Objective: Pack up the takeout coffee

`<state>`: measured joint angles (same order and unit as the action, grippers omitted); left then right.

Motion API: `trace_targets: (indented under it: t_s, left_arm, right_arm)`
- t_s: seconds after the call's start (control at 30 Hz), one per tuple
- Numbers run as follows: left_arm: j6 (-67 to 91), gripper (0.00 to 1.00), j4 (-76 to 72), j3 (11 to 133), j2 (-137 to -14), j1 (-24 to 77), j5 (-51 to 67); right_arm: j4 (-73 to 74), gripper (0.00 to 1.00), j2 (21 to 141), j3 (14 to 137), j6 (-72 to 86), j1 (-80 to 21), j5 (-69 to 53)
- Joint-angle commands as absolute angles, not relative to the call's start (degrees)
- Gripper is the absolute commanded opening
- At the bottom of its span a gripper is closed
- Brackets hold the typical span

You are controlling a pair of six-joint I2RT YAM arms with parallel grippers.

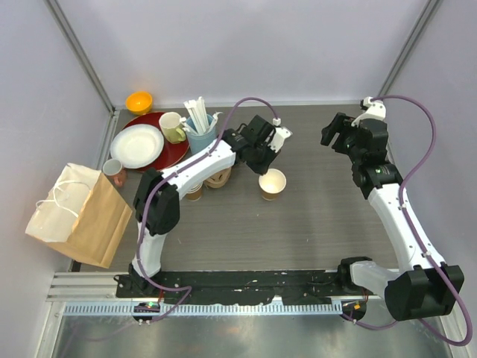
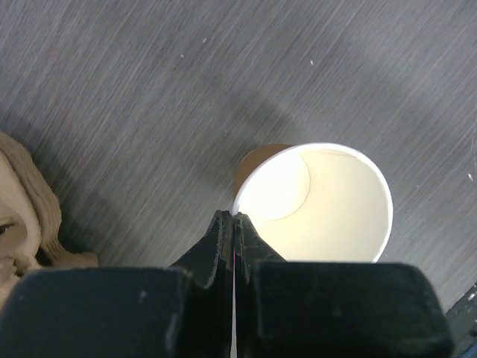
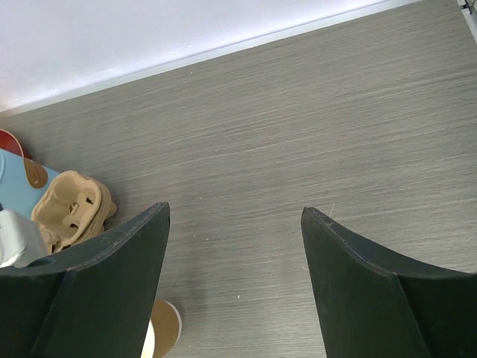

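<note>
A brown kraft paper cup [image 1: 273, 183], cream-white inside and with no lid on it, is at mid-table. In the left wrist view the cup [image 2: 328, 209] lies just ahead of my fingers. My left gripper [image 1: 265, 154] [image 2: 235, 218] is shut, pinching the cup's near rim. My right gripper [image 1: 339, 133] [image 3: 235, 216] is open and empty above bare table to the right of the cup; the cup's edge [image 3: 165, 328] shows at the bottom left of its view. Another kraft cup [image 1: 114, 172] stands by the pulp carrier. No black lid is visible.
A brown paper bag [image 1: 78, 212] lies at the left. A pulp cup carrier [image 1: 218, 177] [image 3: 74, 209] [image 2: 22, 216] sits under the left arm. A red plate [image 1: 175, 153] with a white plate, a yellow-green mug [image 1: 173, 127], a light blue cup of white sticks [image 1: 201, 130] and an orange bowl [image 1: 139, 101] stand at the back left.
</note>
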<state>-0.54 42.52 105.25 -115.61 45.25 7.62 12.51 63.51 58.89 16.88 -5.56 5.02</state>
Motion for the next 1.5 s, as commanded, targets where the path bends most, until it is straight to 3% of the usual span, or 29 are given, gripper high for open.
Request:
trace_targets:
  t_s: [0.0, 0.23, 0.53, 0.73, 0.77, 0.8, 0.9, 1.0, 1.13, 1.27, 1.37, 1.47]
  left_arm:
    - [-1.41, 0.00, 37.36, 106.79, -117.41, 45.00, 11.06]
    - [-1.14, 0.00, 33.23, 105.82, -120.05, 44.74, 11.08]
    - [-2.55, 0.00, 38.14, 117.94, -128.58, 44.74, 9.23]
    - [-3.43, 0.00, 38.85, 118.47, -129.82, 44.74, 8.96]
    - [-3.43, 0.05, 39.02, 118.74, -129.12, 44.74, 9.31]
    - [-3.34, 0.29, 39.81, 119.00, -128.68, 44.74, 9.66]
    - [-3.43, 0.63, 40.95, 120.23, -125.53, 44.74, 10.90]
    - [-3.25, 0.76, 42.27, 121.46, -121.92, 44.56, 10.64]
    - [-2.64, 0.78, 50.60, 125.16, -116.22, 42.63, 9.41]
    - [-2.37, 0.78, 54.40, 118.94, -106.46, 36.31, 8.62]
    - [-4.39, 0.73, 53.36, 108.40, -97.58, 29.11, 5.11]
    - [-5.97, 0.57, 51.86, 98.55, -91.61, 20.24, 2.91]
  right_arm:
    - [11.25, 0.77, 63.54, 59.33, 16.70, -5.62, 2.73]
    - [10.28, 0.77, 63.46, 58.71, 16.61, -5.62, 1.23]
    - [10.46, 0.77, 62.67, 58.54, 16.17, -5.54, 1.41]
    - [10.55, 0.77, 62.67, 58.62, 16.08, -5.54, 0.97]
    - [10.55, 0.77, 62.67, 58.62, 16.08, -5.54, 0.88]
    - [10.55, 0.77, 62.67, 58.71, 16.08, -5.54, 0.70]
    - [10.55, 0.77, 62.93, 58.80, 16.08, -5.54, -1.30]
    - [10.55, 0.77, 63.10, 59.06, 16.26, -5.54, -2.02]
    - [10.55, 0.77, 63.02, 58.97, 16.26, -5.54, -3.33]
    - [10.11, 0.76, 63.72, 58.80, 16.70, -5.63, -6.15]
    - [9.84, 0.74, 64.77, 58.89, 16.79, -6.41, -7.29]
    - [9.84, 0.73, 65.83, 59.24, 16.53, -7.56, -7.56]
